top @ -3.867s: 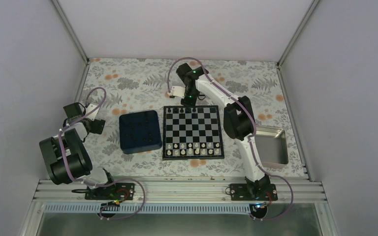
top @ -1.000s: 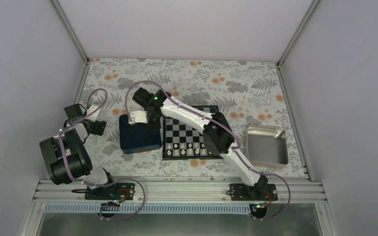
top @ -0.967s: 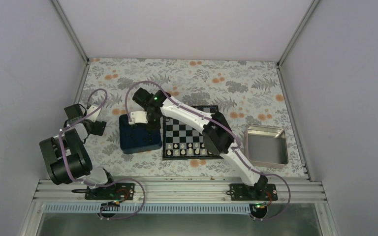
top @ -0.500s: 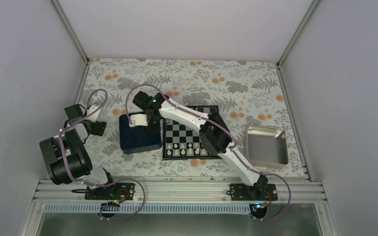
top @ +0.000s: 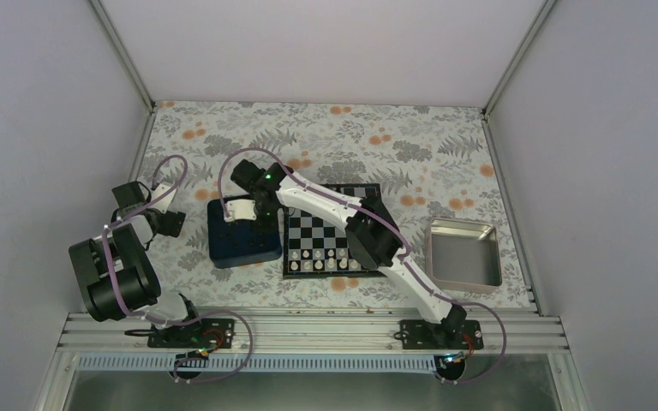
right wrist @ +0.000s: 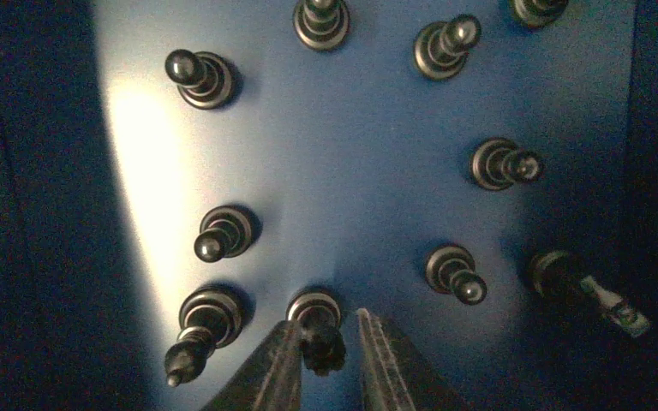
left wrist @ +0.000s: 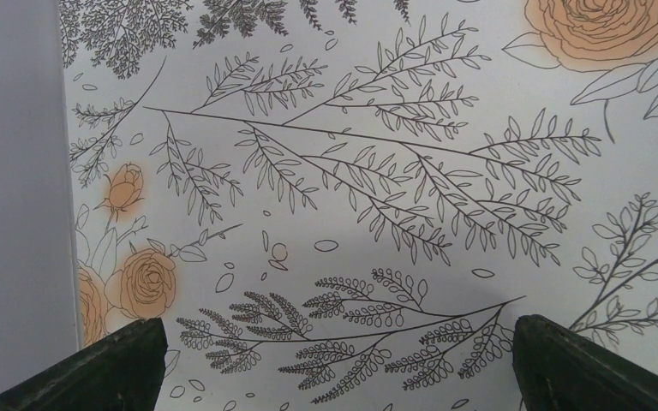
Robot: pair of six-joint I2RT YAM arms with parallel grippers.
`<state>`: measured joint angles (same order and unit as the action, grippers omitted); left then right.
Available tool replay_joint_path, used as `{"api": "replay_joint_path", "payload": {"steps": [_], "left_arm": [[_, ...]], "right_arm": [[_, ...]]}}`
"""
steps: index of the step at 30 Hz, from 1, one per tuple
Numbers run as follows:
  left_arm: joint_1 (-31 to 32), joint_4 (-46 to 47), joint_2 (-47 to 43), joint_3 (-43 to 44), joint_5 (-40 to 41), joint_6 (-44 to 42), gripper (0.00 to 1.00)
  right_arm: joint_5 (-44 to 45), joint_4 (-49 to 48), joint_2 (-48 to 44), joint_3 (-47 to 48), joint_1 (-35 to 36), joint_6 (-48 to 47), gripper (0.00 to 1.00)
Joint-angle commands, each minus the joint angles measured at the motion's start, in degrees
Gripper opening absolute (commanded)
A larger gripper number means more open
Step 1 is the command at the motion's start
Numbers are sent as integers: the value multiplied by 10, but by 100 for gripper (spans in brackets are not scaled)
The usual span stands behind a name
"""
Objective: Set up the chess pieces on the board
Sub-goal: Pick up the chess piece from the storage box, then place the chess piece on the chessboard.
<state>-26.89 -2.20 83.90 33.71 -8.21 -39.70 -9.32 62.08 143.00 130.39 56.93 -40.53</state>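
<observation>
Right end effector (right wrist: 326, 324) is down inside the blue tray (top: 233, 248), left of centre in the overhead frame. Its fingers (right wrist: 278, 368) stand close on either side of one black piece (right wrist: 315, 318) at the bottom edge of the wrist frame. You cannot tell from these frames whether they actually pinch it. The other black chess pieces (right wrist: 223, 233) stand scattered over the tray floor. The board (top: 308, 235) lies just beside the tray, mid-frame, with white pieces (top: 321, 259) in its lower rows. Left end effector (left wrist: 336, 330) is spread wide and holds nothing, over the flowered bench (left wrist: 351, 171). A metal tray (top: 464, 253) sits at the right.
</observation>
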Motion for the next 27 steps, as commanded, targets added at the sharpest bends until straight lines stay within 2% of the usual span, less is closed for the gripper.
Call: {"api": "replay_joint_path", "payload": {"steps": [1,7,14,18,27], "left_arm": [[-2,11,6,-4,-16,-5,100],[-2,10,3,-4,-17,-5,100],[-3,12,0,-4,-13,-4,100],[-2,12,-1,-4,-11,-3,100],[-2,14,-3,-3,-6,-1,100]], "right_arm": [[-10,-15,6,-3,-1,6,17],[-8,-6,-41,1,-7,9,7],[4,10,-143,-2,-58,21,5],[18,7,-215,-41,-115,27,5],[30,-44,-325,-225,-304,16,6]]}}
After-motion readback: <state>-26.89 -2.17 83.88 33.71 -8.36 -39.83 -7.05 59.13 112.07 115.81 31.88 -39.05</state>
